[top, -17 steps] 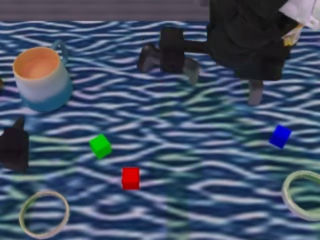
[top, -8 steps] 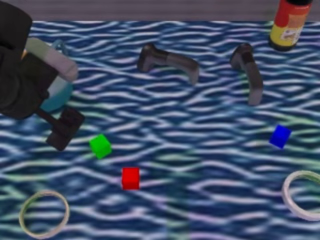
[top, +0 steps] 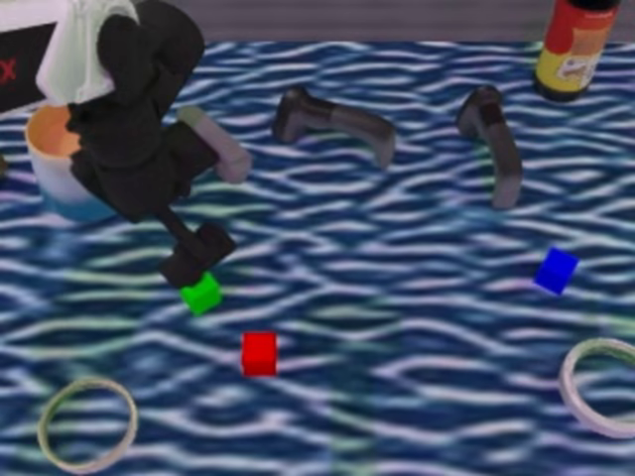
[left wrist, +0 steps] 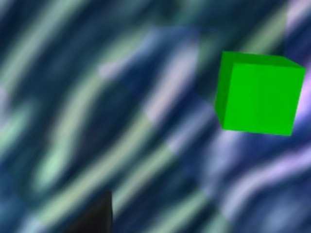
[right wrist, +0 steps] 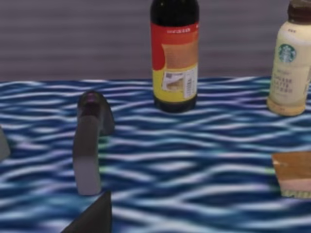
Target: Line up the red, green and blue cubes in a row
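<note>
left gripper (top: 196, 260) hovers just above the green cube (top: 201, 294), on the cube's mug (top: 60, 183) side; whether its fingers are apart cannot be told. red cube (top: 259, 353) lies near the green one, blue cube (top: 556, 270) well apart. the right arm is out of sight, so the left is nearer.

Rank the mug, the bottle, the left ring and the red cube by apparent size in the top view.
1. Mug, though the left arm hides much of it.
2. Left ring.
3. Bottle, cut off by the edge, so unsure against the ring.
4. Red cube.
</note>
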`<state>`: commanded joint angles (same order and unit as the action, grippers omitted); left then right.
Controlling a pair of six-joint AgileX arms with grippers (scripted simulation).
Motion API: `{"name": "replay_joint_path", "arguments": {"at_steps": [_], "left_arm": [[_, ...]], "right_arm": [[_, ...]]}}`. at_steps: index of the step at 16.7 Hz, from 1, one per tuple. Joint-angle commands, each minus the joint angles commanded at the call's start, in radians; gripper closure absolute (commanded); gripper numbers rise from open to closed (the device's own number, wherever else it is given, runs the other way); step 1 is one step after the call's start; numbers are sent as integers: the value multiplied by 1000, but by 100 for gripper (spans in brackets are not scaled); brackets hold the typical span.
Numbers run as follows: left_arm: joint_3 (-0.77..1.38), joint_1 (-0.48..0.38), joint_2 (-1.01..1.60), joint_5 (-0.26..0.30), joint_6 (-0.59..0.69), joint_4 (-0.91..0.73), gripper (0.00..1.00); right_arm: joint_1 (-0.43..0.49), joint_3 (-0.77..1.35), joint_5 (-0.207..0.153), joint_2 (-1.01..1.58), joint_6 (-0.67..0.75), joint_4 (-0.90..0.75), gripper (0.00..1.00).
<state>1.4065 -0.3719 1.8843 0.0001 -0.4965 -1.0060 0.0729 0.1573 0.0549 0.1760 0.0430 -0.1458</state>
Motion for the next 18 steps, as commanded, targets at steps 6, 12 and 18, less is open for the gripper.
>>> {"name": "replay_joint_path", "arguments": {"at_steps": [6,12,18], "left_arm": [[119,-28,136,2,-38,-69,0],[113,-26,148,1,-39,-55,0],[-2,-27,226,2,-41,143,0]], "right_arm": [[-63,-157,-55,-176,-43,146,0],[-63,-157,-55,-176,-43,146,0],[-63,-157,-55,-176,-43,146,0]]}}
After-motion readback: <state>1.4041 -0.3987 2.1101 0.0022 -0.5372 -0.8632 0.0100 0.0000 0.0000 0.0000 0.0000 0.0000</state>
